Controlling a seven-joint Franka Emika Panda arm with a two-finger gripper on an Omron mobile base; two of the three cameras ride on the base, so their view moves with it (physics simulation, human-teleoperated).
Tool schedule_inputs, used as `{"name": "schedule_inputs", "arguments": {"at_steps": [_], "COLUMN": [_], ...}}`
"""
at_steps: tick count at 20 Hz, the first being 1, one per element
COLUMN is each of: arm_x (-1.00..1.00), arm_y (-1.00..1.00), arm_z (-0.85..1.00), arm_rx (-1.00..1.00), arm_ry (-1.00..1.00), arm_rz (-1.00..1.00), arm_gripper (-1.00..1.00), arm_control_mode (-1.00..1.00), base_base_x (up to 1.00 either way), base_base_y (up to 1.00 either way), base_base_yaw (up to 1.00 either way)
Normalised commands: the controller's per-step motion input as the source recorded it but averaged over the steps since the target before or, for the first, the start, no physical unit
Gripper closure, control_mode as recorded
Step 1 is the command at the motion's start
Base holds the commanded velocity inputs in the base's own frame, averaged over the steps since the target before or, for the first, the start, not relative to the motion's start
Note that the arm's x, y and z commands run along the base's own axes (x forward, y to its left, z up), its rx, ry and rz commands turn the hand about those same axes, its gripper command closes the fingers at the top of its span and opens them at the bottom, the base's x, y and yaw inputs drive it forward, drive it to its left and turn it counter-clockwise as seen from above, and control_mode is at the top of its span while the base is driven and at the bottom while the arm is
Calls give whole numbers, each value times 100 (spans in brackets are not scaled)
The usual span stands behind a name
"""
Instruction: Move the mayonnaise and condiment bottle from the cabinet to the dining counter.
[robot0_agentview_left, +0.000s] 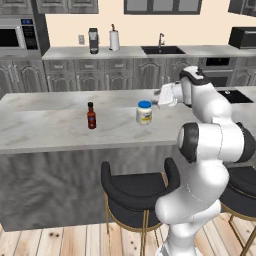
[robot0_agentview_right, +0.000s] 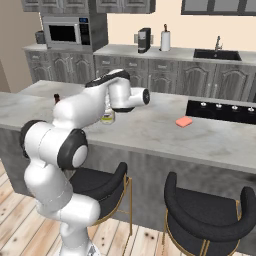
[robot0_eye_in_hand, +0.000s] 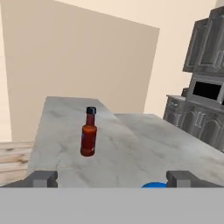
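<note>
Left base view: condiment bottle (robot0_agentview_left: 91, 115) and mayonnaise (robot0_agentview_left: 144, 112) both upright on the dining counter (robot0_agentview_left: 45, 125), well apart, bottle to the left. Gripper (robot0_agentview_left: 161, 97) sits just right of the mayo lid, hand held level at about lid height; can't see the fingers from here. Two black stools (robot0_agentview_left: 135, 192) in front of the surface. Right base view: arm covers most of the mayonnaise (robot0_agentview_right: 107, 117), only a sliver of jar visible under the forearm; bottle cap (robot0_agentview_right: 56, 97) peeks out behind the arm. Pink sponge (robot0_agentview_right: 184, 121) lies on the surface to the right, near the black cooktop (robot0_agentview_right: 222, 111). Hand view: fingers (robot0_eye_in_hand: 43, 179) spread wide, nothing between them. Blue mayo lid (robot0_eye_in_hand: 154, 185) just shows at the bottom edge beside the right fingertip, not gripped. Condiment bottle (robot0_eye_in_hand: 89, 132) stands upright farther out on the marble, clear of the fingers.
</note>
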Motion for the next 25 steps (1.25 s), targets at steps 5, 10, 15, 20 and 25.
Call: {"name": "schedule_inputs", "arguments": {"at_steps": [5, 10, 15, 20, 25], "arm_x": [-100, -95, -88, -81, -65], "arm_y": [31, 29, 26, 22, 15], "arm_z": [1, 19, 24, 18, 1], "arm_rx": [-8, -8, -8, -8, -8], "arm_ry": [0, -1, -1, 0, -1], "arm_rz": [-1, -2, -3, -4, -1], "arm_gripper": [-100, -100, -100, -100, -100], "arm_control_mode": [-100, -100, -100, -100, -100], "base_base_x": [0, 0, 0, 0, 0], "base_base_y": [0, 0, 0, 0, 0], "base_base_yaw": [0, 0, 0, 0, 0]}}
